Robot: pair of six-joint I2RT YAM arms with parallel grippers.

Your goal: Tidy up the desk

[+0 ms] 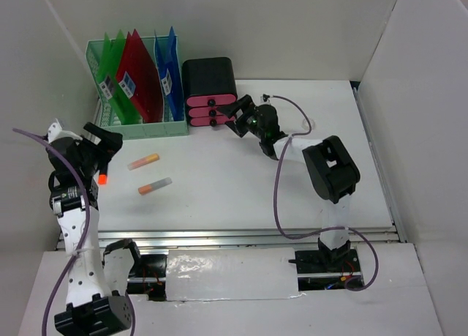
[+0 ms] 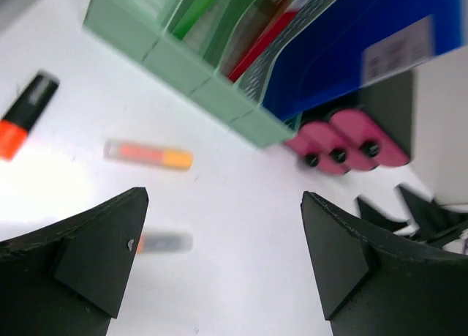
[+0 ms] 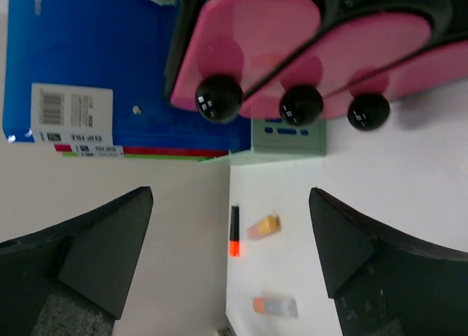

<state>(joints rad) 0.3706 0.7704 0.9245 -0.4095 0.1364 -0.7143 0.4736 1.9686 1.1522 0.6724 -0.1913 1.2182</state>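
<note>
Right jaws are hanging apart, facing drawer box knobs; centering on 1 knob, then pulling straight, looks best. Left jaws are hovering apart over tabletop, left edge, beside 3 markers.

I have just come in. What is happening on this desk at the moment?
Two robot arms work over a white desk. The right gripper, open and empty, faces the knobs of the small black drawer box with pink fronts. The left gripper, also open and empty, hovers at the left. A black-and-orange marker and two short orange-tipped pens lie loose before the mint-green file rack.
</note>
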